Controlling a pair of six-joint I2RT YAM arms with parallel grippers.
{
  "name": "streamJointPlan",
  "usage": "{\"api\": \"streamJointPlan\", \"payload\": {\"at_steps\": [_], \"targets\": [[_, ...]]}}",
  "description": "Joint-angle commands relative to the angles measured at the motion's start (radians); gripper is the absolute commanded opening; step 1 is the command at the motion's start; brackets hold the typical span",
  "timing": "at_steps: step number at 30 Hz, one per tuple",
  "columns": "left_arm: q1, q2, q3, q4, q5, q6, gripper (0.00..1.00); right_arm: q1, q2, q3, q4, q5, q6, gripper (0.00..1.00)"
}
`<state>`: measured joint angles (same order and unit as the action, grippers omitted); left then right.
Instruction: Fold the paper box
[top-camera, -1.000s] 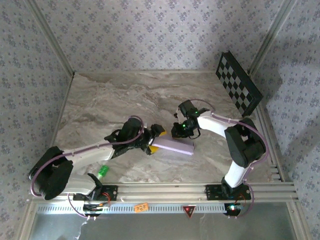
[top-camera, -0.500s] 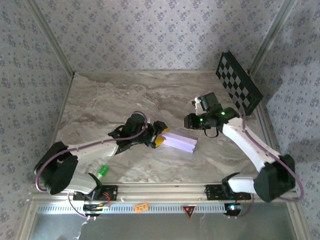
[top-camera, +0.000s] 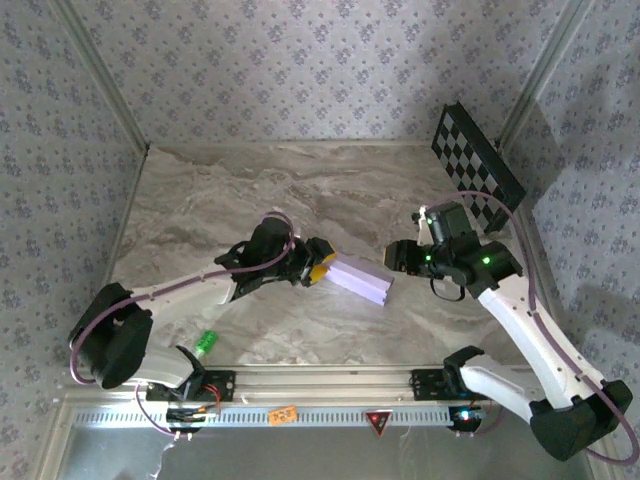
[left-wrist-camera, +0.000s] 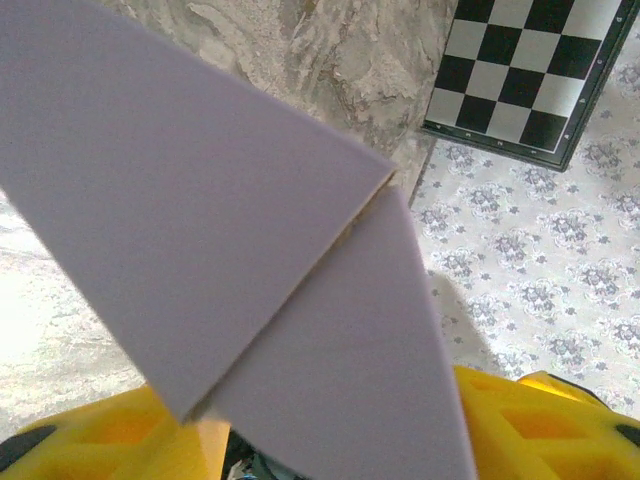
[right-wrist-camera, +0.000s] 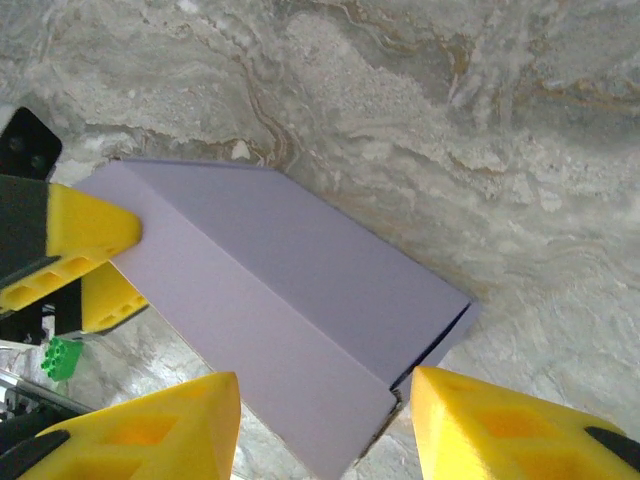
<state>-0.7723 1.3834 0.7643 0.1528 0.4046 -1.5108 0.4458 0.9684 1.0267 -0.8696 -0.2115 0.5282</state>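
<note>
We find the paper box (top-camera: 360, 279), partly folded up with its lavender side out, near the middle of the worktop (top-camera: 250, 190). The left hand (top-camera: 318, 272) pinches its left end between yellow fingers. Just beside its right end the right hand (top-camera: 400, 257) hangs spread, gripping nothing, and farther back a checkerboard panel (top-camera: 477, 180) leans at the right wall.

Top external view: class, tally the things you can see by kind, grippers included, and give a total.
paper box: 1
checkerboard panel: 1
small green piece: 1
grippers: 2, the left gripper and the right gripper
Total: 5
</note>
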Motion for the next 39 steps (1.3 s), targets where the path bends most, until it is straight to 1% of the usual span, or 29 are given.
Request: {"api": "streamJointPlan", "payload": {"at_steps": [1, 7, 15, 18, 19, 23, 28, 31, 32, 35, 37, 39], "targets": [[0.005, 0.018, 0.030, -0.028, 0.015, 0.021, 0.51, 0.009, -0.012, -0.017, -0.051, 0.015, 0.027, 0.50], [0.004, 0.043, 0.039, -0.019, 0.024, 0.019, 0.43, 0.009, -0.014, -0.026, -0.044, -0.003, 0.026, 0.49], [0.004, 0.058, 0.066, -0.018, 0.024, 0.014, 0.46, 0.021, -0.016, -0.014, -0.032, -0.085, 0.006, 0.47], [0.003, 0.076, 0.085, -0.013, 0.030, 0.018, 0.49, 0.019, -0.017, -0.035, -0.037, -0.089, 0.005, 0.49], [0.002, 0.085, 0.093, -0.007, 0.032, 0.021, 0.49, 0.011, -0.017, -0.056, -0.039, -0.092, -0.017, 0.49], [-0.002, 0.126, 0.127, 0.015, 0.050, 0.021, 0.50, -0.075, -0.004, -0.141, 0.017, -0.109, -0.033, 0.53], [-0.009, 0.160, 0.142, 0.044, 0.063, 0.012, 0.50, -0.192, 0.073, -0.195, 0.078, -0.195, -0.103, 0.53], [-0.011, 0.170, 0.156, 0.040, 0.063, 0.018, 0.49, -0.269, 0.123, -0.238, 0.161, -0.222, -0.124, 0.55], [-0.011, 0.175, 0.161, 0.039, 0.065, 0.021, 0.49, -0.305, 0.157, -0.258, 0.207, -0.253, -0.124, 0.56], [-0.010, 0.192, 0.174, 0.045, 0.077, 0.019, 0.49, -0.381, 0.287, -0.273, 0.264, -0.328, -0.175, 0.58], [-0.011, 0.200, 0.181, 0.048, 0.077, 0.019, 0.49, -0.393, 0.365, -0.286, 0.344, -0.373, -0.182, 0.58], [-0.012, 0.209, 0.193, 0.047, 0.080, 0.022, 0.49, -0.400, 0.443, -0.284, 0.384, -0.402, -0.189, 0.57]]}}
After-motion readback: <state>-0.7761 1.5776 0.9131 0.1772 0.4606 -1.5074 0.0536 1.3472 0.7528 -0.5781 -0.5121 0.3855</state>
